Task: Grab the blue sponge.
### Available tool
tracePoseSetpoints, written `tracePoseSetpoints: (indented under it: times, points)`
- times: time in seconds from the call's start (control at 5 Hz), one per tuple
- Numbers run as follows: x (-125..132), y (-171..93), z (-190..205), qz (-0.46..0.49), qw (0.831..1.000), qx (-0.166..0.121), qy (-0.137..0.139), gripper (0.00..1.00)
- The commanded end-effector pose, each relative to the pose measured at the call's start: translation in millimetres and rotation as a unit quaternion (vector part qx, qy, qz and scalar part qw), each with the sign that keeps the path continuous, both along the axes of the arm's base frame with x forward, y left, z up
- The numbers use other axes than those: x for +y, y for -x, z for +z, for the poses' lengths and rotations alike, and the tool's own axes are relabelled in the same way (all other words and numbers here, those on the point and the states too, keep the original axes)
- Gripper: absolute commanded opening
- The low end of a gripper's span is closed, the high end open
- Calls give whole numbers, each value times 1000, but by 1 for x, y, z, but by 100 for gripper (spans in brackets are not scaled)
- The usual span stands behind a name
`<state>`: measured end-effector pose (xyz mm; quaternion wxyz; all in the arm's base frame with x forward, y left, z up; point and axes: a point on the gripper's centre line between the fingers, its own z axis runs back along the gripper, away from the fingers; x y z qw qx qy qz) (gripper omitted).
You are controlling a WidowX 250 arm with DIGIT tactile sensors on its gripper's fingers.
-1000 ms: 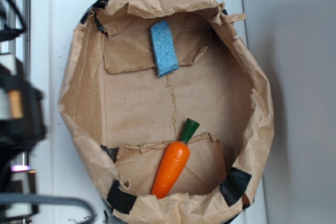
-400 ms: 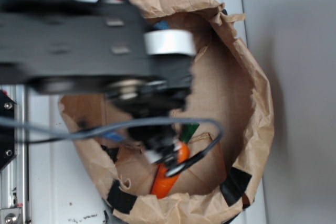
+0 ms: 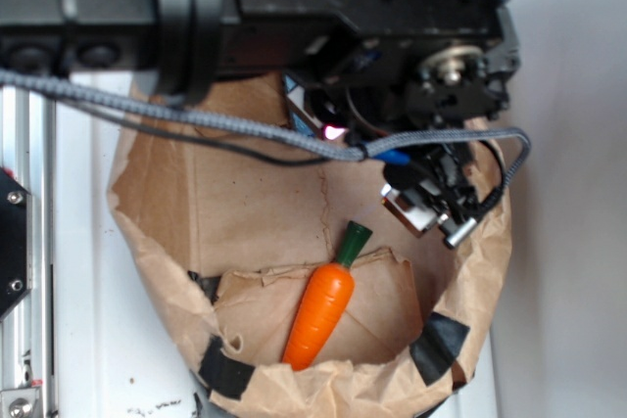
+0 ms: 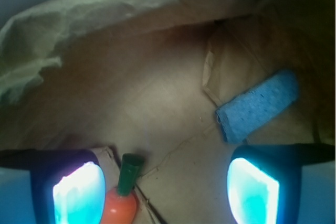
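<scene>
Now swung in over the paper bag (image 3: 470, 271) from off to the side, jaws (image 4: 168, 190) spread and empty, hanging above the bag floor between carrot (image 4: 122, 203) and blue sponge (image 4: 258, 106), sponge lying untouched ahead, grab not yet made.

Found no readable text, label, brand, number or sign anywhere, whether on arm, bag, sponge or carrot in either view.

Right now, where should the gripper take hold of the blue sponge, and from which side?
Probably across the blue sponge's two long sides near its middle, coming down from above: it lies flat on the paper floor, a narrow block, and the open gripper looks wide enough.
</scene>
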<state>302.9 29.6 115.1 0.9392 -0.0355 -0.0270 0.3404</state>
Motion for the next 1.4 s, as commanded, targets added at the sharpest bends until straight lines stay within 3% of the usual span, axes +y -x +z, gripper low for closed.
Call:
tracePoseSetpoints:
  times: [0.0,0.2,0.6,0.8,1.0,1.2]
  points:
    - [13,-3,17,11,999,-31,-5,100]
    - [33,25,5,28,993,-116,-24,100]
    - [53,11,-35,64,986,-144,-54,100]
    - [53,-28,-45,93,985,-131,-68,100]
    - [55,-44,-51,127,985,-85,-84,100]
    - [56,-42,-59,156,981,-42,-103,100]
